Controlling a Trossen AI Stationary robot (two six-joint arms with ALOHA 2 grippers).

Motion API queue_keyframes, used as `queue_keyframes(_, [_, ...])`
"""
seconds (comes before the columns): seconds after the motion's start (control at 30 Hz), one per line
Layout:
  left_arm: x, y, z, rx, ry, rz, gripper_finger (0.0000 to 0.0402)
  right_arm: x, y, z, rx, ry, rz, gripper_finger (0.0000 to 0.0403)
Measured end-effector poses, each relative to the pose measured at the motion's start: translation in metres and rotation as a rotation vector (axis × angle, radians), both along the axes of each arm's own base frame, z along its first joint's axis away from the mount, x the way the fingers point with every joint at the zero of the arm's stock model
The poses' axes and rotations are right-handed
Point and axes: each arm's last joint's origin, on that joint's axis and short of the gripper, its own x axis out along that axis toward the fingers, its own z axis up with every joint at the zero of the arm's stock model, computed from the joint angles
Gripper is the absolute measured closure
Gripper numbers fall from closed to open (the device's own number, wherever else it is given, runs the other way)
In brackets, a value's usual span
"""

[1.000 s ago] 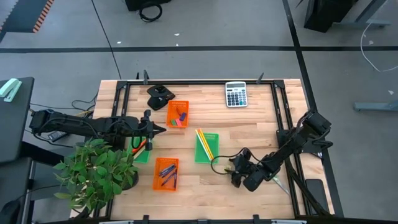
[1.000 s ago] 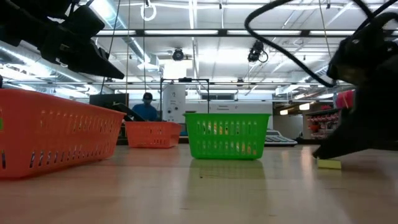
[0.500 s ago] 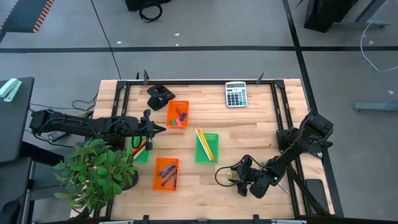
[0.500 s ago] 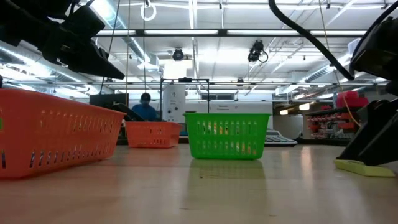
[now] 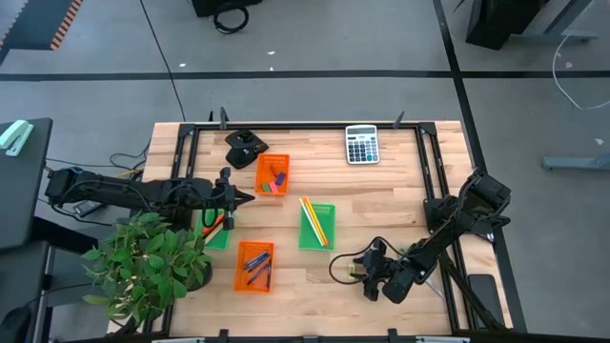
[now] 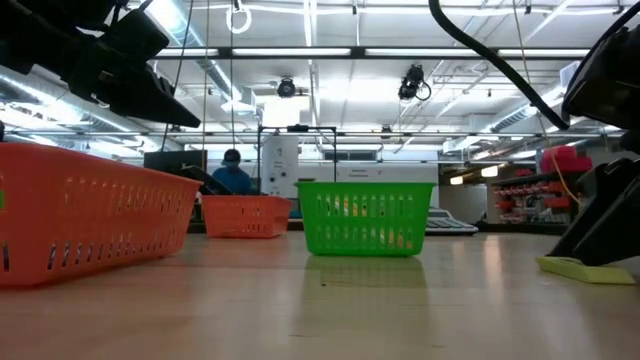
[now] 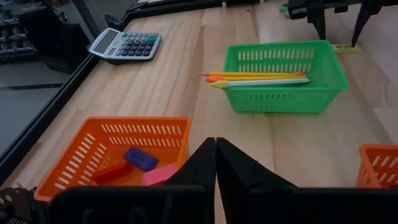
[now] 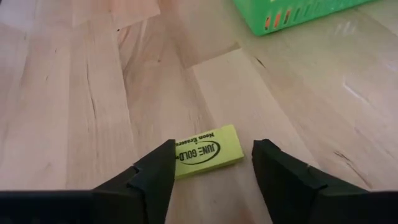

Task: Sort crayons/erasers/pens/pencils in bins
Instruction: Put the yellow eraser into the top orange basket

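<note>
A yellow eraser (image 8: 208, 152) lies flat on the bare wood near the table's front right, also seen in the low view (image 6: 585, 268). My right gripper (image 8: 214, 147) is open and low over it, one finger at each end (image 5: 365, 276). My left gripper (image 7: 216, 142) is shut and empty, hanging above the table's left side (image 5: 246, 197). The far orange bin (image 5: 273, 174) holds erasers, and the middle green bin (image 5: 317, 226) holds pencils. The near orange bin (image 5: 254, 265) holds pens. My left arm partly covers another green bin (image 5: 217, 233). My right gripper's fingers slant down from the table's right and stand astride the eraser's two short ends. One fingertip (image 8: 163, 155) stands right at the eraser's end (image 8: 180, 158); I cannot tell whether it touches. A gap shows at the other end.
A grey calculator (image 5: 361, 145) and a black object (image 5: 245, 146) lie by the far edge. A potted plant (image 5: 148, 267) stands at the near left corner. Black frame rails (image 5: 434, 181) run along the table's sides. Bare wood lies between the green bin and the eraser.
My right gripper has swung a little toward the table's near edge, staying open and low, then held still. In the low view the yellow eraser now shows farther right and nearer than before.
</note>
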Motion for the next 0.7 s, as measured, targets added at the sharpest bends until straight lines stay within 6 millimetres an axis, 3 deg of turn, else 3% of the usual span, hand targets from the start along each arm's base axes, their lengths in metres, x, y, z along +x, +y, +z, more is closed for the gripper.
queue_keyframes(0.27, [0.0, 0.0, 0.0, -0.021, -0.005, 0.009, 0.0385, 0.0003, 0.0002, 0.0004, -0.036, 0.001, 0.029, 0.025])
queue_keyframes(0.7, [0.0, -0.0001, 0.0, -0.011, -0.002, 0.004, 0.0372, 0.007, 0.0071, 0.0079, -0.092, -0.068, 0.158, 0.0393])
